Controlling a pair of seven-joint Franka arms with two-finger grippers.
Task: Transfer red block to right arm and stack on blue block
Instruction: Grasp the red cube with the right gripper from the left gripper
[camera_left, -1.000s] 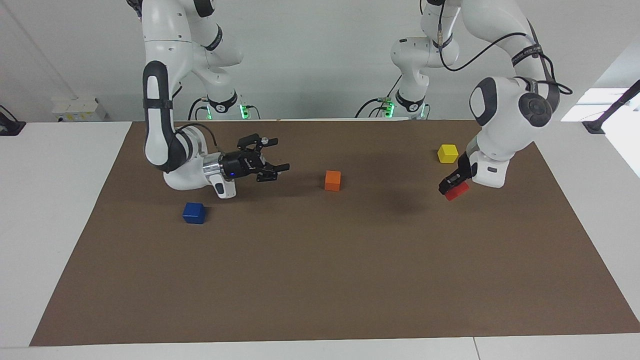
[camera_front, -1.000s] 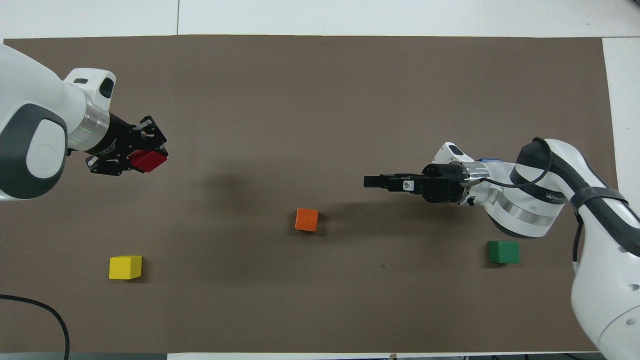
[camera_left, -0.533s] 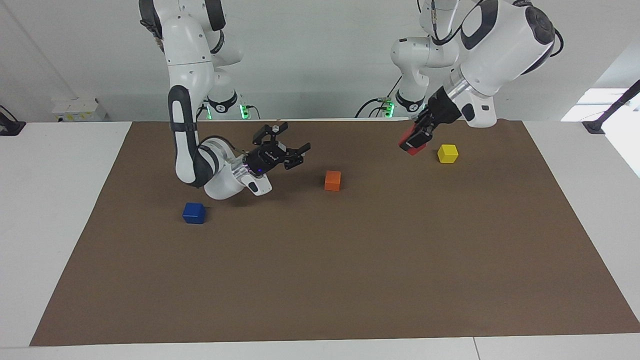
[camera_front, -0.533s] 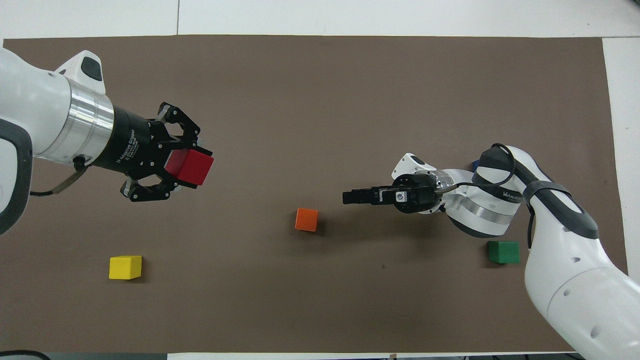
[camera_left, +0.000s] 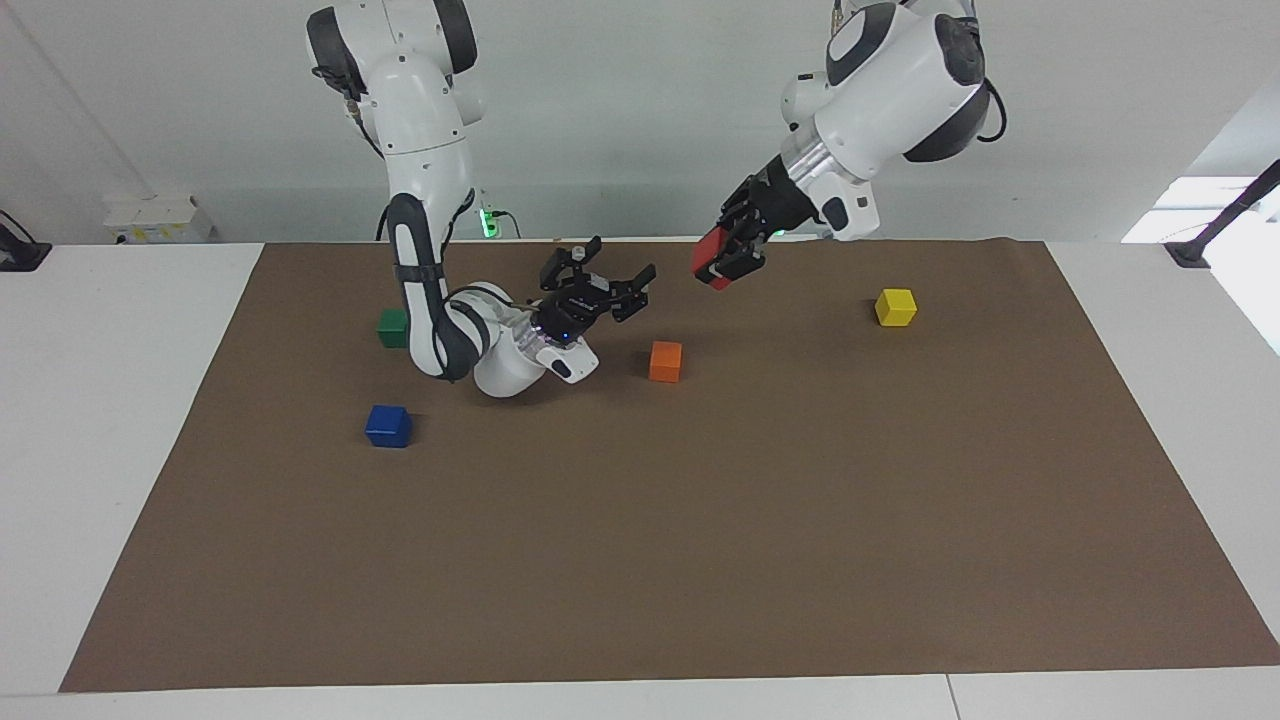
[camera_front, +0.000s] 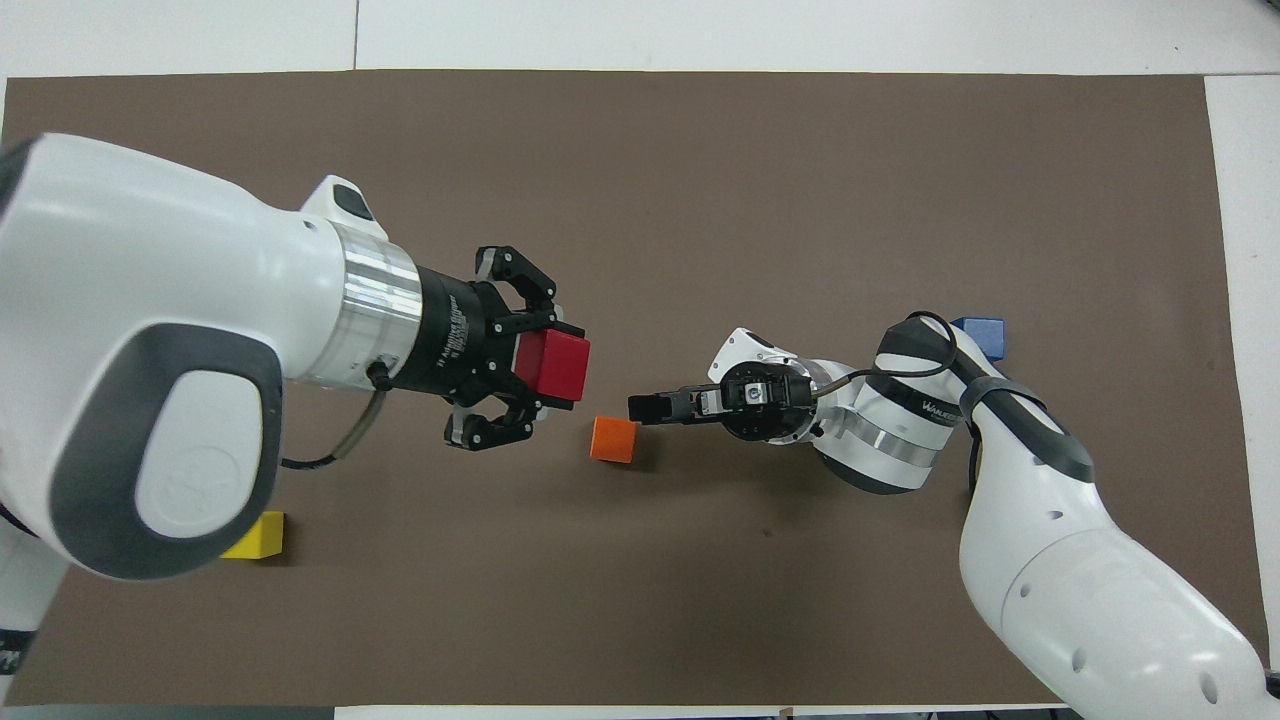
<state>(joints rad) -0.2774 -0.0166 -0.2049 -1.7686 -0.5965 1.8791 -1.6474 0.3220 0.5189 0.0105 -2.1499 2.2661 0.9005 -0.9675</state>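
My left gripper (camera_left: 722, 262) is shut on the red block (camera_left: 708, 256) and holds it high over the mat, above the middle of the table; both also show in the overhead view, the gripper (camera_front: 545, 372) and the block (camera_front: 556, 365). My right gripper (camera_left: 615, 275) is open and empty. It is raised and points toward the red block with a gap between them, and it hangs over the mat beside the orange block (camera_front: 613, 440). The blue block (camera_left: 388, 425) lies on the mat toward the right arm's end, partly covered by the right arm in the overhead view (camera_front: 982, 334).
A brown mat (camera_left: 700, 560) covers the table. The orange block (camera_left: 665, 361) lies mid-table. A yellow block (camera_left: 895, 306) lies toward the left arm's end. A green block (camera_left: 392, 327) lies nearer to the robots than the blue one.
My left gripper has lifted the red block and carried it toward the table's middle. My right gripper has risen and moved toward it. The green block has come into the facing view.
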